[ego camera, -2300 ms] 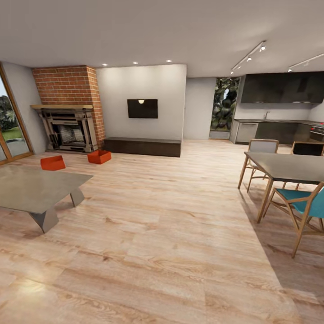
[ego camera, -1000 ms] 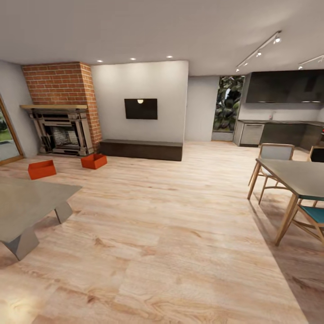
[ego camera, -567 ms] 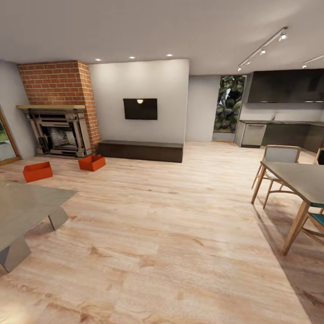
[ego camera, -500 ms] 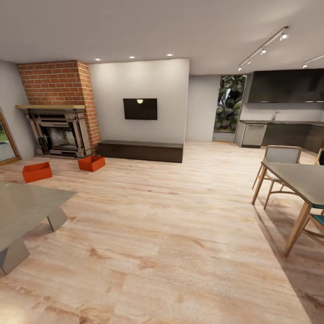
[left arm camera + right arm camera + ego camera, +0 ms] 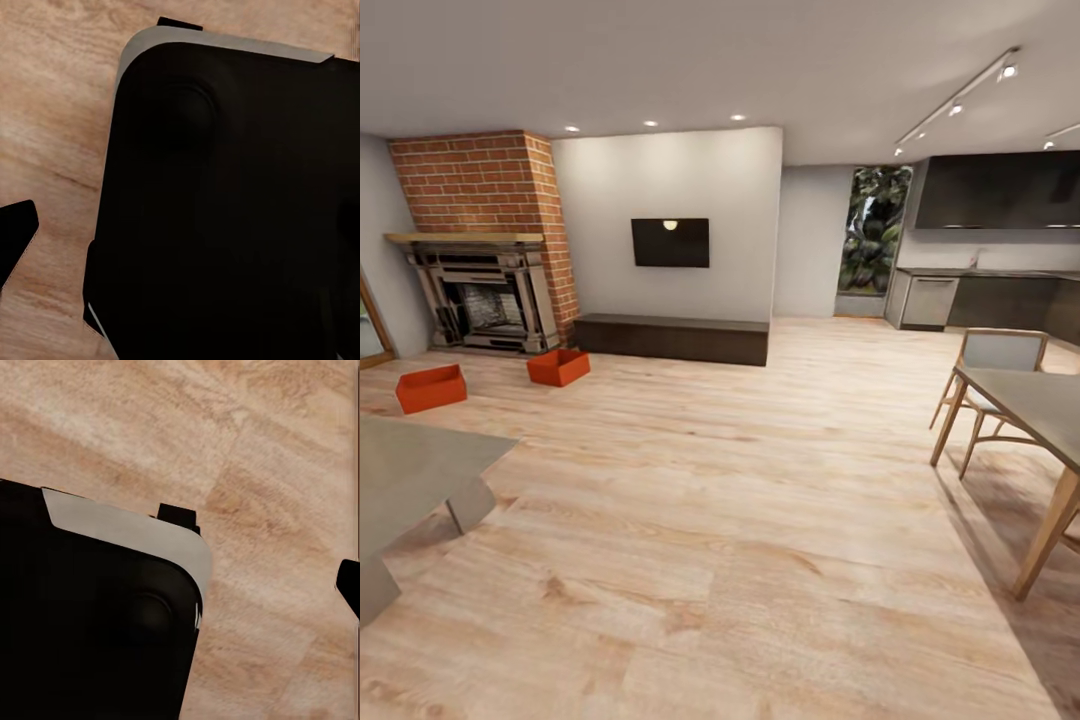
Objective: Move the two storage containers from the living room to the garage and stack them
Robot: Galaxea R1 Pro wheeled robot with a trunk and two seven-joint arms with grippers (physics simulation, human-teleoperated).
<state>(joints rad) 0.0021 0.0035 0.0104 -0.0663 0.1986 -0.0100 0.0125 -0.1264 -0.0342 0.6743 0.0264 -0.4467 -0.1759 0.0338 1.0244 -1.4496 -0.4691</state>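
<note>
Head view looks across the living room, with its wood floor (image 5: pixel 740 520), brick fireplace (image 5: pixel 485 240), black TV (image 5: pixel 670 242) and long dark bench (image 5: pixel 672 338). The two storage containers sit on the wood floor by the fireplace, far from the robot. One container (image 5: pixel 558 366) is just in front of the fireplace, near the end of the bench. The other container (image 5: pixel 431 388) is off to its left, a little apart, beyond a grey low table (image 5: pixel 410 475). A dining table (image 5: pixel 1032 400) and a chair (image 5: pixel 1000 355) stand on the right.

Both wrist views look down at the wood floor and a big dark part of the robot's own body. The claws can be made out by their dark tips at the side edges, so it is possible to tell that they are spread wide open.

The boxes look light and stiff, with thin, smooth walls that could slip. They have no lids and no handles. A good way to hold one is probably to pinch one thin wall at its top edge, near the middle, so the box does not tip.
</note>
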